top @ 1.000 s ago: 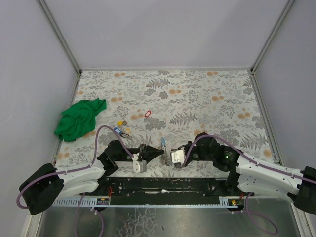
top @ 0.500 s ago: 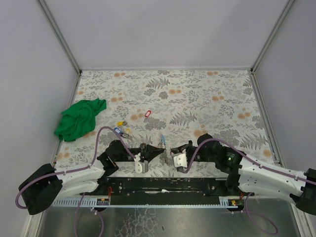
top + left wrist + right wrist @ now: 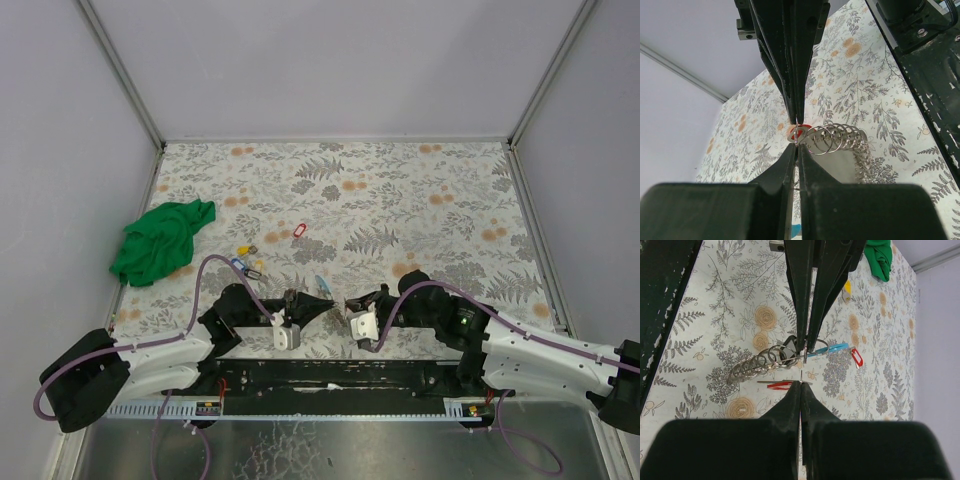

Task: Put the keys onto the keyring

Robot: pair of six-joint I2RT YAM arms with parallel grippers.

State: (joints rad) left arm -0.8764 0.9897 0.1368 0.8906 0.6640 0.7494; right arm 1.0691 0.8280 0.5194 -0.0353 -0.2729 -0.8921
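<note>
Crumpled green cloth (image 3: 160, 240) at the left of a floral tablecloth (image 3: 420, 190)

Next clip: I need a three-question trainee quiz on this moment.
1. True or false: the green cloth covers the keys.
2. The lone key, lying farther out on the table than the others, has a tag that is: A red, B yellow, C black.
3. Fill in: the left tool and the right tool point at each other, and both are ___.

Key: 1 false, the cloth lies apart from them; 2 A; 3 shut.
</note>
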